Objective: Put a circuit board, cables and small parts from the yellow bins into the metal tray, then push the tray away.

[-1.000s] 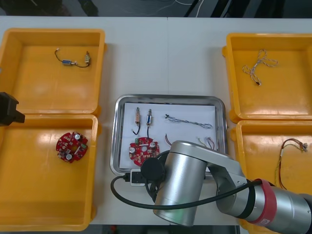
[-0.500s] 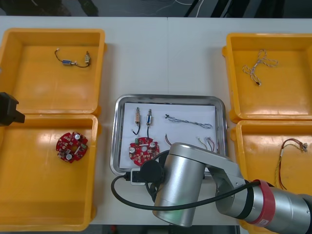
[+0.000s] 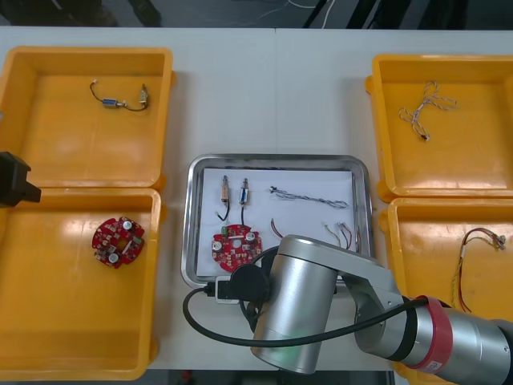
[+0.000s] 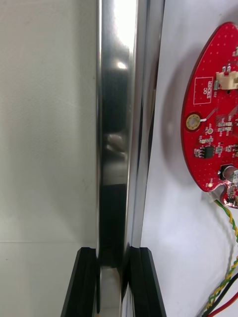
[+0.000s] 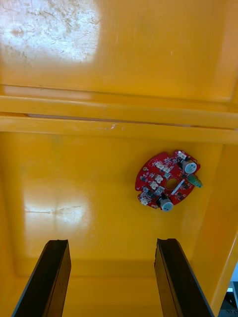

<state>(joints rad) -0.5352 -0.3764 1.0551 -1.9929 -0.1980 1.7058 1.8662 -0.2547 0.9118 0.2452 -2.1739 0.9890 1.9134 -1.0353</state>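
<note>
Clamping the near rim of the metal tray [image 4: 116,124], your right hand [image 4: 113,255] had its fingers [image 4: 83,282] drawn narrow. One sat on the desk [image 4: 44,124] side of the rim and the other on the tray's white inside, and both touched the shiny edge that ran on past the fingertips. Just beyond the inner finger, within the tray, lay the red circuit board [image 4: 213,124]. A red and yellow cable [image 4: 225,292] lay beside that finger.

From above you could not see that grip, since the silver right arm [image 3: 296,313] covered the hand. That view did give you the rest of the tray beyond the hand. Two small metal parts [image 3: 227,191] lay just past the board, and a twisted blue and white cable [image 3: 311,199] lay beside them, farther along.

Your left hand [image 5: 114,245] stood wide open and held nothing, hanging over the near-left yellow bin [image 5: 74,173]. A second board [image 5: 167,179] lay on the bin floor ahead of the fingertips, well apart from them and nearer one finger than the other. The overhead view also showed you two small metal parts with black leads [image 3: 120,100] in the bin beyond that one.
</note>
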